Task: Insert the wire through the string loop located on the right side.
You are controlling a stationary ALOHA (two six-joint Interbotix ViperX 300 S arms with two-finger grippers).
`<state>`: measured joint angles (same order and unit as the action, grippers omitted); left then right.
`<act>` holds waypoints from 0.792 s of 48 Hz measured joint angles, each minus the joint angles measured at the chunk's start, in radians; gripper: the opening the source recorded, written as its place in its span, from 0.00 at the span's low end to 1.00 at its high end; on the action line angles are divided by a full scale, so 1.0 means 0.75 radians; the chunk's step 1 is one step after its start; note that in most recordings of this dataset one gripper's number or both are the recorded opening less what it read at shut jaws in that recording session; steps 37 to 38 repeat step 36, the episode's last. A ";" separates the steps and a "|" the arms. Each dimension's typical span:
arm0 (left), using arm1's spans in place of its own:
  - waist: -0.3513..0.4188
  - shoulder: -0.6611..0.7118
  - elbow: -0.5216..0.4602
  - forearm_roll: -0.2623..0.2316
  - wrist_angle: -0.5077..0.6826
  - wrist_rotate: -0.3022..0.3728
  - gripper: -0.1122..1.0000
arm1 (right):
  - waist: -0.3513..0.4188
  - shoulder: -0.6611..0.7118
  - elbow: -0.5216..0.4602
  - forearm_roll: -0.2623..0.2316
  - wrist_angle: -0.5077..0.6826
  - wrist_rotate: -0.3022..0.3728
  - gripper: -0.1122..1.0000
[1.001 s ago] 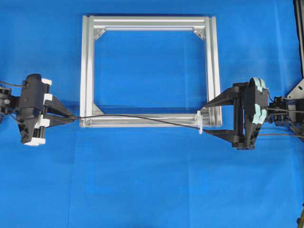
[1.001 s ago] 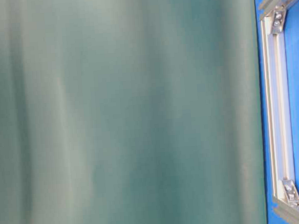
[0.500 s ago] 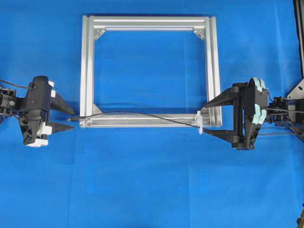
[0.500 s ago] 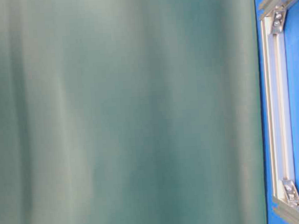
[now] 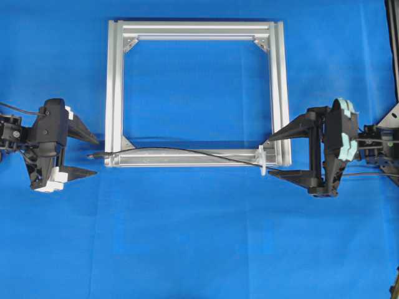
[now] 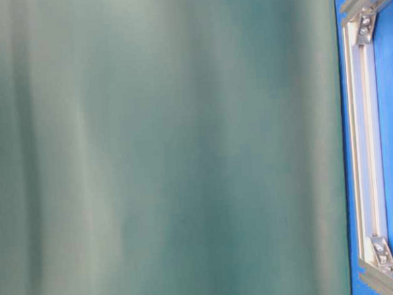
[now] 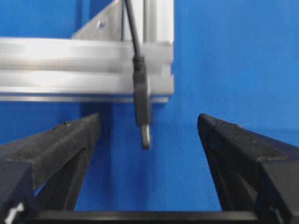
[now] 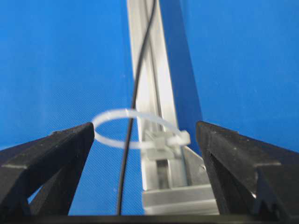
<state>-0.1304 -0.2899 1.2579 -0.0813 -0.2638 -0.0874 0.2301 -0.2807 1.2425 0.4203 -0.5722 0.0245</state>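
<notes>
Two black grippers face each other across the lower rail of a silver frame (image 5: 196, 93) lying flat on the blue counter (image 5: 199, 249). Just off the frame's lower left corner, the left gripper (image 5: 92, 154) has its fingers (image 5: 84, 132) spread wide and grips nothing; from its wrist camera the wire's small dark plug with a silvery tip (image 7: 143, 116) hangs in the gap between them, touching neither. The wire (image 5: 187, 151) runs from that plug (image 5: 93, 156) in a shallow arc along the frame's lower rail toward the frame's lower right corner. There a whitish string loop (image 5: 262, 161) stands on the rail, and in the right wrist camera the wire (image 8: 128, 140) passes straight through the loop (image 8: 122, 129), which sticks out sideways from its little clasp on the rail. Beside the frame's lower right corner, the right gripper (image 5: 272, 156) also has its fingers (image 5: 290, 131) wide apart, one on each side of the loop and corner, touching nothing that I can make out. The table-level camera is mostly blocked by a blurred grey-green surface (image 6: 163, 150), with only a strip of the frame (image 6: 366, 142) showing at its right edge.
</notes>
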 measured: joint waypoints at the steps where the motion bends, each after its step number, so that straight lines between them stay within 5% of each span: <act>1: 0.000 -0.008 -0.008 0.000 0.010 0.000 0.83 | 0.000 -0.016 -0.002 0.000 0.008 -0.006 0.92; 18: 0.022 -0.207 -0.108 0.000 0.190 0.016 0.83 | -0.004 -0.286 -0.045 0.002 0.180 -0.162 0.92; 38: 0.049 -0.262 -0.110 0.000 0.207 0.016 0.83 | -0.018 -0.315 -0.049 0.002 0.229 -0.184 0.92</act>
